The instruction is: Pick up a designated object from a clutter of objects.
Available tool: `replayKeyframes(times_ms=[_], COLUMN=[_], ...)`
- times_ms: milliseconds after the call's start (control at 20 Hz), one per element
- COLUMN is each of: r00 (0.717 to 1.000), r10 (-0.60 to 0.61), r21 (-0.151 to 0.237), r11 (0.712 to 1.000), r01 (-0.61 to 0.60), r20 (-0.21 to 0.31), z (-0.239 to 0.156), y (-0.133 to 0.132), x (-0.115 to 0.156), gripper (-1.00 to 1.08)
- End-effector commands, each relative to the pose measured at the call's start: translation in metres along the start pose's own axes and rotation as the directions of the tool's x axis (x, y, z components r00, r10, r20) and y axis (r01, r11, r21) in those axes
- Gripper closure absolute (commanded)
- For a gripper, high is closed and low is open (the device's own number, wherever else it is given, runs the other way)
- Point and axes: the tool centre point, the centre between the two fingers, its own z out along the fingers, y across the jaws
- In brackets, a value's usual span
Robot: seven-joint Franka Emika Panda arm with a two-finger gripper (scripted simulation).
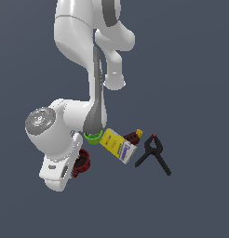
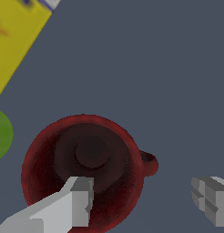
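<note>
Exterior view is showing the arm reaching down at the lower left of the frame, its white wrist covering only the left edge of the mug (image 1: 82,162), so most of the dark red mug is showing beside the wrist. Moving right, the green cup (image 1: 92,137) is sitting just under the forearm, then the yellow box (image 1: 117,146) is lying slanted at centre, the brown bottle (image 1: 132,136) is resting just behind it, and the black clamp (image 1: 153,154) is lying apart at the right. All are resting on the dark table (image 1: 195,200).

From the wrist camera, the tool (image 2: 145,200) is hanging open, gripping nothing: one finger (image 2: 77,200) is showing at the lower left over the mug's dark interior, the other (image 2: 211,198) at the lower right over bare table, clear of the mug. The mug (image 2: 82,168) is filling the lower left middle, standing upright with its mouth up and its handle (image 2: 149,163) pointing toward the right of the frame. That spread looks chosen so the fingers are straddling the wall on the handle side, one inside and one outside, which would let a pinch catch the rim rather than the whole body. Green cup and yellow box are edging in along the left border, near enough that a sideways drift could nudge them.
</note>
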Motion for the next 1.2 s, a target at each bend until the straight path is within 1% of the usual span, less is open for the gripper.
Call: replayKeyframes(times_ms=[0,250,550,700,750,1150], r00=[1.0,1.0,1.0,1.0,1.0,1.0], r10=[-0.009,-0.006,-0.009,-0.01,-0.01,-0.01], r21=[-0.002,-0.001,-0.002,-0.002,-0.002,-0.002], r11=[1.0,1.0,1.0,1.0,1.0,1.0], r01=[0.009,0.006,0.009,0.01,0.01,0.01], r20=[-0.002,-0.001,-0.001,-0.001,-0.001,-0.001], z=[0.001,0.005,0.028,0.031,0.031,0.031], y=[0.001,0.001,0.0,0.0,0.0,0.0], x=[-0.001,-0.001,-0.001,-0.001,-0.001,-0.001], gripper=[-0.6,-0.6,-0.6,-0.6,1.08,1.08])
